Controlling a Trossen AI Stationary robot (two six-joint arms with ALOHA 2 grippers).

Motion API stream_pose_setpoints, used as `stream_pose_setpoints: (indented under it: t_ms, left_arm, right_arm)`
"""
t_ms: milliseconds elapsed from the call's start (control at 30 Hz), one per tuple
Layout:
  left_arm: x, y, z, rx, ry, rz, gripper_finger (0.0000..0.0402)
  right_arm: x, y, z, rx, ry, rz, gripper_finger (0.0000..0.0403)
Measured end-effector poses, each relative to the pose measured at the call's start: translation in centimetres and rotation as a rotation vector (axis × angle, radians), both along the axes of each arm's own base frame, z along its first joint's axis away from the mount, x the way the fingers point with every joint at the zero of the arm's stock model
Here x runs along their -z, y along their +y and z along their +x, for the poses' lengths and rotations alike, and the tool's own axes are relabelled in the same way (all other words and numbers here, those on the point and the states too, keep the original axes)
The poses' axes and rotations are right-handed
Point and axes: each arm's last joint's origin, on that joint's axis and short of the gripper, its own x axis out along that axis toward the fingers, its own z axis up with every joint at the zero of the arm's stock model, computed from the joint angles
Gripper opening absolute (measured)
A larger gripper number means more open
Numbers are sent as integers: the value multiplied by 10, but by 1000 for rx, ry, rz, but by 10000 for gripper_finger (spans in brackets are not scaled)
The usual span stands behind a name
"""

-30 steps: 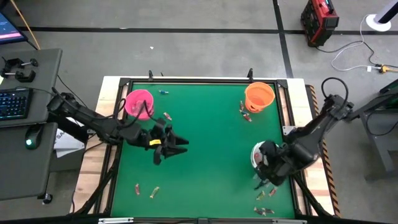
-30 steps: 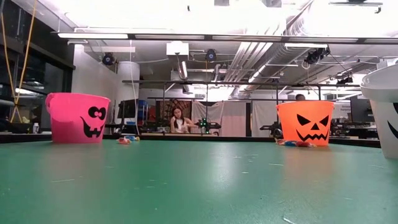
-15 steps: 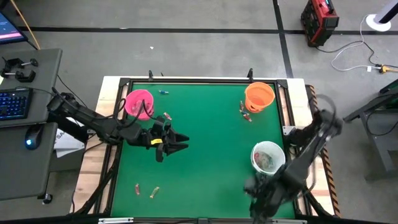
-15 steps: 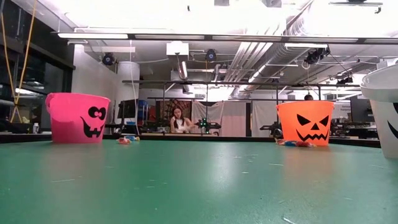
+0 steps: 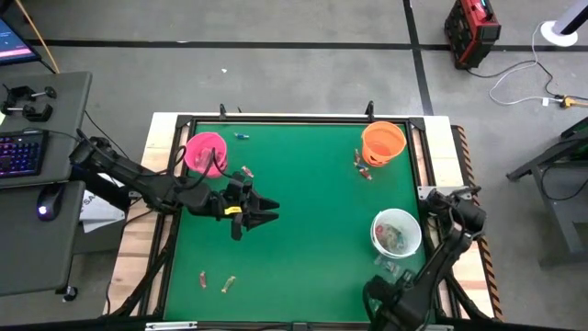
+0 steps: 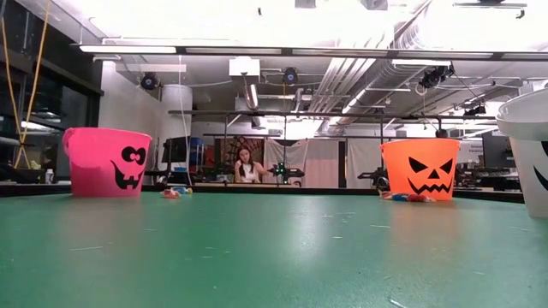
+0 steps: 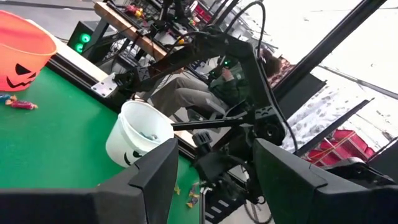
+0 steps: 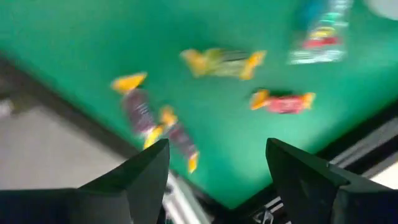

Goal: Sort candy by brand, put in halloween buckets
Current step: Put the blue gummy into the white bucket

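Candy (image 8: 283, 101) lies loose under your empty, spread right gripper (image 8: 217, 180); left gripper (image 5: 262, 214) spread, idle; sorting well under way.

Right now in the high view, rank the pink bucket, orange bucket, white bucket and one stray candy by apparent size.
1. The white bucket, orange bucket and pink bucket look about alike; I won't rank them.
2. The stray candy near the front edge is far smaller.

Pink bucket (image 6: 106, 162) left; orange bucket (image 6: 426, 168) right; white bucket (image 6: 528, 150) at edge
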Motion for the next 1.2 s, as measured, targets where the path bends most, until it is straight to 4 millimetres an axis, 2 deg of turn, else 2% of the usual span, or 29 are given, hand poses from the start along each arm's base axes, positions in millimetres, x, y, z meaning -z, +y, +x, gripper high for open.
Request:
stream_pose_setpoints:
  t_ms: [233, 467, 633, 767, 967, 1200]
  left_arm:
    - [0, 0, 0, -1, 0, -1, 197]
    - [0, 0, 0, -1, -1, -3, 197]
    - [0, 0, 0, -2, 0, -27, 197]
    - [0, 0, 0, -2, 0, -37, 197]
    - [0, 0, 0, -2, 1, -55, 197]
    - [0, 0, 0, -3, 1, -56, 197]
  right_arm:
    - [-4, -11, -13, 277, -85, -314, 258]
    - [-3, -8, -20, 465, -263, -411, 258]
    - [1, -8, -20, 464, -292, -450, 258]
    - [12, 1, -19, 429, -360, -439, 258]
    - [24, 15, -34, 379, -358, -430, 258]
    - [30, 16, -47, 304, -377, -529, 258]
